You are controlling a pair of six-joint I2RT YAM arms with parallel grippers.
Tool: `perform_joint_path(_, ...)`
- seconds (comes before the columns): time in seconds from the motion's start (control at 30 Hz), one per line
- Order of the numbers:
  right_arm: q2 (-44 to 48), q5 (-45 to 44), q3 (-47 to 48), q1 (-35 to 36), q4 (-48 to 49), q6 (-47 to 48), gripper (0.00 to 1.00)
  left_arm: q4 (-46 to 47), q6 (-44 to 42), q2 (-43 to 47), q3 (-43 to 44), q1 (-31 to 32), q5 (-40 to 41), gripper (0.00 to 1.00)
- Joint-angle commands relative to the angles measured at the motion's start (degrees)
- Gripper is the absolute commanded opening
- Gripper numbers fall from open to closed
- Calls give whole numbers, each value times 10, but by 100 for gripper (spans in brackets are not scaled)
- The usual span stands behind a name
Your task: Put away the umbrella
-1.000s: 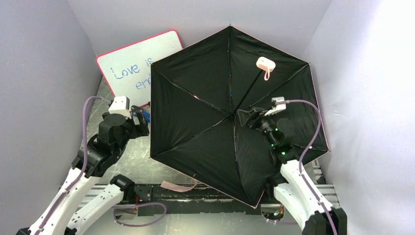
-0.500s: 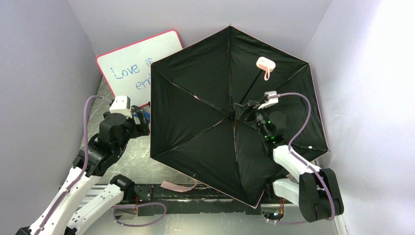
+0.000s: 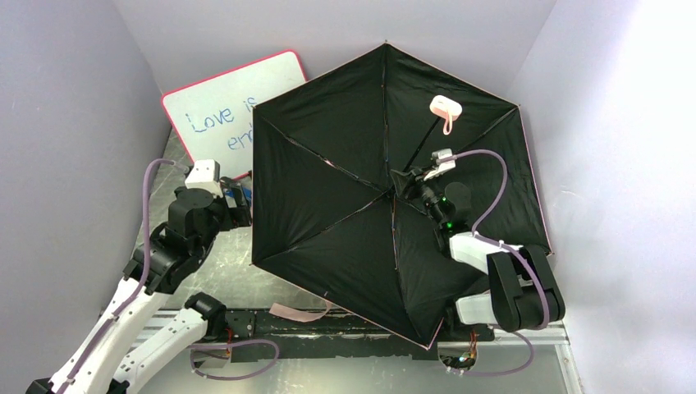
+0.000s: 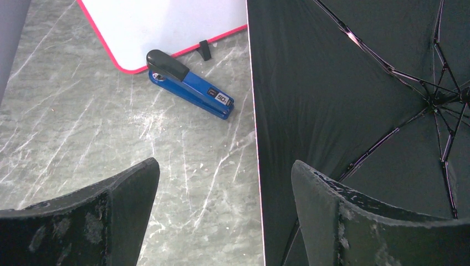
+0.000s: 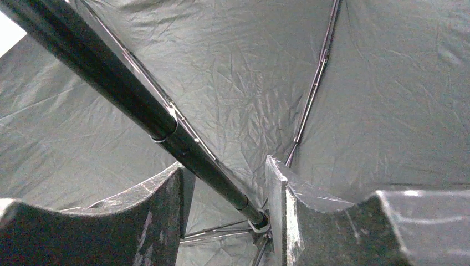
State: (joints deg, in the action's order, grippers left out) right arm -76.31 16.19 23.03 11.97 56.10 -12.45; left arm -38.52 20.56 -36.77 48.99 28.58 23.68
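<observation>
The right end effector (image 5: 225, 166) was seen partly spread. Its fingers (image 5: 144, 221) were set on either side of the black shaft (image 5: 111, 72), just above the hub (image 5: 258, 224) where the ribs met. A gap showed beside one finger, so no firm pinch was judged to have been made yet.

The step in hand was taken to be a grasp low on the shaft, from which the canopy could be collapsed. For this to be done well, the shaft had to be centred between the pads before any squeeze. The wrist was best held square to the shaft, so that nothing would be levered sideways. The thin ribs and the cloth had to be left out of the jaws.

The umbrella (image 3: 328, 205) lay fully opened over the middle and right of the counter (image 4: 83, 127). Its black inside was turned upward, and its pale pink handle (image 3: 446, 107) stood toward the far wall.

The left end effector (image 4: 224, 166) was held wide spread and empty above the counter, just beside the canopy's left edge. It was judged well placed for steadying that edge. A blue stapler (image 4: 188, 91) and a pink-framed whiteboard (image 3: 222, 115) lay near that edge and were to be avoided in any sweep.
</observation>
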Motion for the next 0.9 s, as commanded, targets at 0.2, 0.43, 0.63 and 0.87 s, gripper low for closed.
perform_joint_path(0.2, -48, 8, 19, 8, 71, 50, 50, 23, -9, -9, -4, -7, -19, 92)
perform_joint_path(0.43, -100, 3, 26, 14, 100, 53, 47, 22, -7, -11, -3, -7, -15, 92)
perform_joint_path(0.63, -129, -15, 16, 17, 151, 52, 41, 23, -9, -12, -4, -8, -18, 92)
perform_joint_path(0.87, -122, -12, 15, 18, 151, 80, 25, 22, -8, -10, -4, -7, -16, 92)
